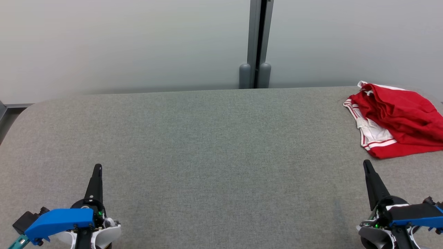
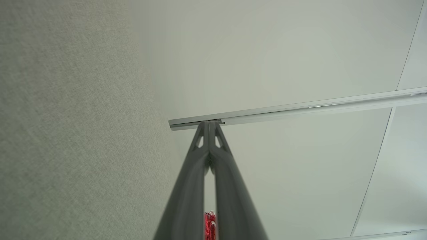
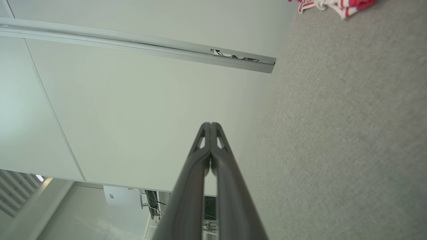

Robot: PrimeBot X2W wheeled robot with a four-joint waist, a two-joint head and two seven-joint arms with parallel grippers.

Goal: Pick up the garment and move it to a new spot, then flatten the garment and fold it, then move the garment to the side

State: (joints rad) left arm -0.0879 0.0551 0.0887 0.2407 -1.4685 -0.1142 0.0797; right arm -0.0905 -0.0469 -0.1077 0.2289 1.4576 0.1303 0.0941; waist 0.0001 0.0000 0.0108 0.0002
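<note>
**Garment (image 1: 398, 119) bunched at far right**

Red with white trim, it lies crumpled on the grey tabletop (image 1: 207, 145). Left gripper (image 1: 98, 168) and right gripper (image 1: 366, 163) sit at the near edge, well apart. Both sets of jaws are pressed together on nothing, the right one near the cloth.

Grey felt tabletop (image 1: 207, 138); pale wall panels (image 1: 121, 41) behind, joined by grey vertical post (image 1: 256, 41)
</note>
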